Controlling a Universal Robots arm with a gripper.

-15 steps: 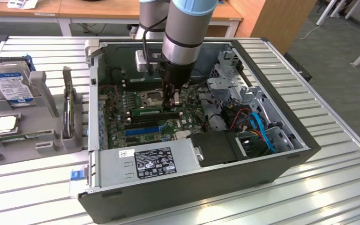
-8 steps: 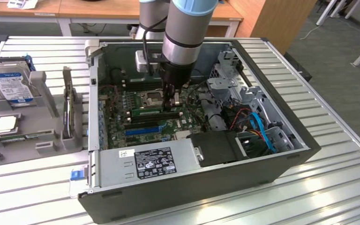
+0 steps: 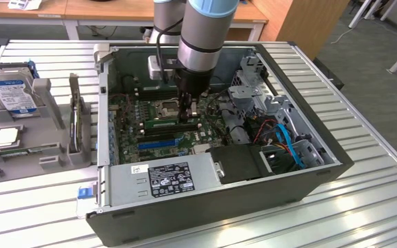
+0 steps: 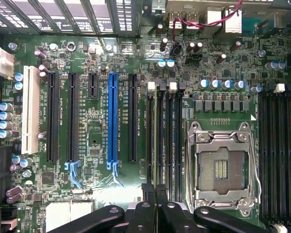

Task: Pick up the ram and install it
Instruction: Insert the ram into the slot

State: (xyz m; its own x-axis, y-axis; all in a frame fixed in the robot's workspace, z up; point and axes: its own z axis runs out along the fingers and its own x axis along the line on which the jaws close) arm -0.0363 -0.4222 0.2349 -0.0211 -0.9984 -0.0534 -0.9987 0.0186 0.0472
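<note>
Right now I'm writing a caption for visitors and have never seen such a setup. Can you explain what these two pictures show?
A robot arm reaches into an open computer case lying on a slatted metal table. One picture is taken from off the arm; the other looks from its wrist onto the motherboard. Its claw is shut at one end of the ram, a thin green stick along a memory slot; whether it grips it I cannot tell. Beside the case, a grey holder carries a hard drive.
</note>
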